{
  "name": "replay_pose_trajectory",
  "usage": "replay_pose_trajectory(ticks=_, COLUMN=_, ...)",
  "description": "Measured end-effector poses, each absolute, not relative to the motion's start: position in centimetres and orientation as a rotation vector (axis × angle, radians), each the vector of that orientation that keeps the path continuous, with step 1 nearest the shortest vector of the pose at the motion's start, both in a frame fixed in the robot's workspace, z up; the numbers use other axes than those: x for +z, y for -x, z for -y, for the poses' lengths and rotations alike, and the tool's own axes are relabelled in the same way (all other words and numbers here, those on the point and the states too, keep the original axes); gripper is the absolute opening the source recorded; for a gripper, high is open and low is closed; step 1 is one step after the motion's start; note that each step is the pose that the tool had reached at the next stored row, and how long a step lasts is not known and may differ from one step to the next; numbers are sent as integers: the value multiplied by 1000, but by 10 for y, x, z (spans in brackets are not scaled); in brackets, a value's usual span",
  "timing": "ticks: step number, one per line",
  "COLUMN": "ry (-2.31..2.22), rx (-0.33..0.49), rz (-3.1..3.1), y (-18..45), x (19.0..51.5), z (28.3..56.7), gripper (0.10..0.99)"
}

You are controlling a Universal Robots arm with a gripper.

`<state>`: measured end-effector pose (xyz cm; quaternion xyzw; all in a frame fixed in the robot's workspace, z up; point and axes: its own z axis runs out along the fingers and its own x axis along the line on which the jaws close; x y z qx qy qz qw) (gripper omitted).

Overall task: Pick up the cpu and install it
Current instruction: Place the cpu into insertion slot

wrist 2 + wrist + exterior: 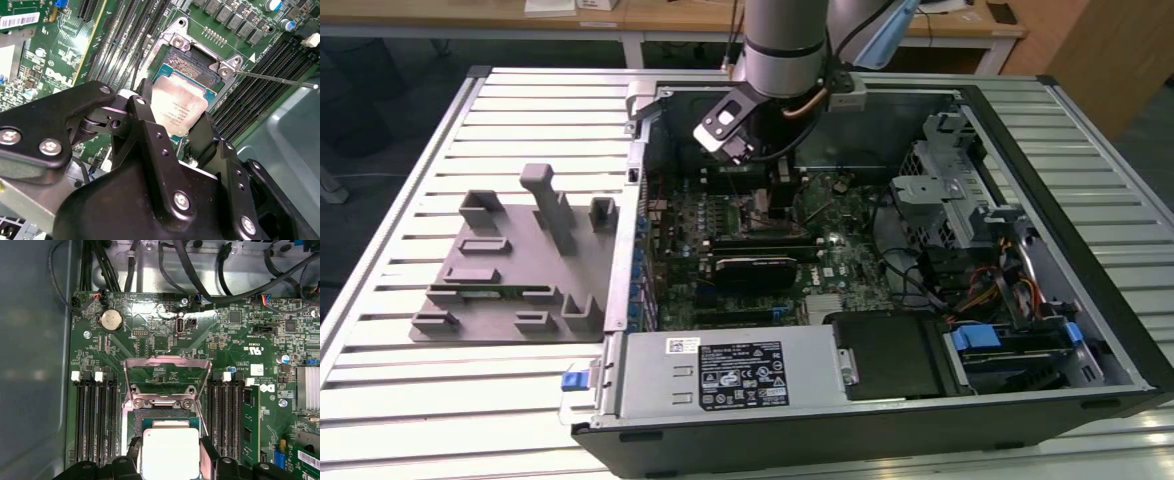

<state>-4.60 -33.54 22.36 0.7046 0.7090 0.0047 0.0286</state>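
Note:
The cpu (177, 107) is a flat square chip with a shiny silver top. My gripper (176, 111) is shut on it, one black finger (144, 102) at each of two opposite edges. The chip sits level over the open motherboard socket (195, 55), at or just above its seat; I cannot tell whether it touches. In the first wrist view the cpu (170, 452) lies between the fingers of the gripper (170, 447), with the socket's metal load plate (166, 375) swung up beyond it. In the exterior view the gripper (778, 195) reaches down into the open computer case (1067, 330).
Black memory slots (95, 420) run along both sides of the socket. The thin socket lever (275, 79) sticks out beside it. A black card (754, 265), a power supply (720, 375) and a drive cage (947, 200) crowd the case. A grey parts fixture (520, 260) stands on the slatted table.

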Motion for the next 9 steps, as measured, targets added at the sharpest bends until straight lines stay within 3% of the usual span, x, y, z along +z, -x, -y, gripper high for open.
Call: replay_pose_trajectory(ticks=9, ry=-2161, rx=13, rz=-2200, y=46, x=217, z=334, gripper=541)
